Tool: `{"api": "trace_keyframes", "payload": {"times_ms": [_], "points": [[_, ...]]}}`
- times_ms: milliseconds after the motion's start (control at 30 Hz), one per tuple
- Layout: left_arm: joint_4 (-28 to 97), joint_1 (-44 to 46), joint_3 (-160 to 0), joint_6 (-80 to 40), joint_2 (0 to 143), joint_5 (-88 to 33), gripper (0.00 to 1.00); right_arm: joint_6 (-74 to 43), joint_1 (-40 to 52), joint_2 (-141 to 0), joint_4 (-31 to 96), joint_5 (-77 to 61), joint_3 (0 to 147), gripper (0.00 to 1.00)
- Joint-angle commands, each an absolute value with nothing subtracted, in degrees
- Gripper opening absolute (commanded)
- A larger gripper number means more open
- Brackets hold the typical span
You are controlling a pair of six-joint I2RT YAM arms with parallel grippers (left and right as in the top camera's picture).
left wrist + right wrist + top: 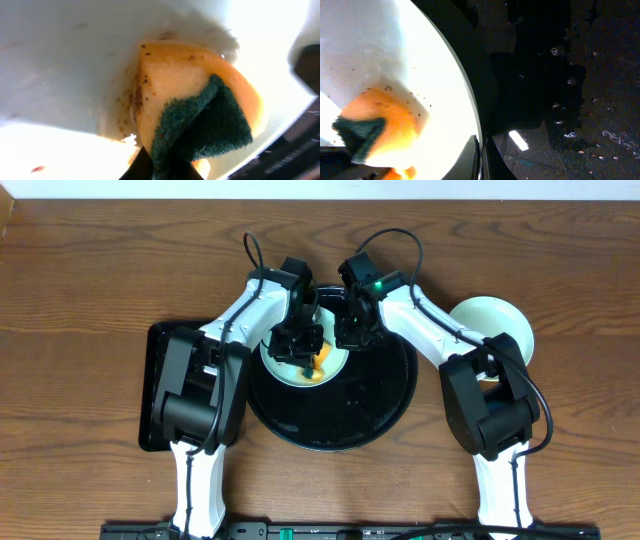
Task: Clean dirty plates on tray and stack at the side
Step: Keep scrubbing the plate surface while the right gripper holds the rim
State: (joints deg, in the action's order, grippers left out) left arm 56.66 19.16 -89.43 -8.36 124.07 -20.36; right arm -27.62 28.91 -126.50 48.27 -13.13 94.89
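Large round black tray [372,408] sits mid-counter [90,280]. One pale plate [283,370] lies on its rear left part, close to the rim. Left hand [298,343] is down over this plate, clamped on a sponge [320,364], with the sponge's orange side pressed to the plate's inner surface. Left wrist view: the orange sponge body [180,85] is bent against the plate [65,60], with the green pad [205,125] on the side toward the camera. Brown specks [135,95] run along the sponge's edge and on the plate beside it, and a small reddish spot shows lower left. Right hand [354,332] is at the plate's right edge, low over the tray; cannot tell whether it grips the rim or merely rests beside it. Right wrist view: the plate [420,60] is washed out bright, its rim curving down to the bottom of the frame, and the sponge [395,120] is at lower left with dark flecks scattered near it. The tray surface [570,100] there is glossy, with droplets [570,82]. Off the tray, on the counter to the right, lies a pale bluish side plate [505,320], partly hidden by the right arm; cannot tell whether it is one plate or a stack. A smaller rectangular tray [157,390] lies at the left under the left arm, close beside the round tray.
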Motion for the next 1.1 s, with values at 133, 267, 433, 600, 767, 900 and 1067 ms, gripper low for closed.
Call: {"api": "trace_keyframes", "payload": {"times_ms": [133, 267, 433, 600, 767, 900, 1067], "points": [[60.05, 18.46, -88.25, -11.79, 125.82, 0.36, 0.07, -27.42, 28.45, -127.66, 49.12, -12.69, 94.35, 0.01], [62.00, 18.46, -88.25, -14.13, 125.82, 6.11, 0.07, -27.42, 28.45, -127.66, 49.12, -12.69, 94.35, 0.01], [63.48, 18.46, -88.25, -18.28, 125.82, 12.53, 0.07, -27.44, 28.42, -127.66, 49.12, -12.71, 94.35, 0.01], [60.64, 18.46, -88.25, -21.76, 125.82, 15.97, 0.07, -27.42, 28.40, -127.66, 49.12, -12.69, 94.35, 0.01], [55.79, 18.68, -88.47, -21.78, 125.80, 15.88, 0.07, -27.44, 28.40, -127.66, 49.25, -12.71, 94.35, 0.01], [55.61, 19.77, -91.02, -20.18, 125.80, 13.39, 0.07, -27.42, 28.40, -127.66, 48.95, -12.71, 94.35, 0.01], [57.14, 22.33, -95.61, -18.70, 125.01, 13.10, 0.07, -27.42, 28.40, -127.66, 47.53, -12.64, 94.35, 0.01]]}}
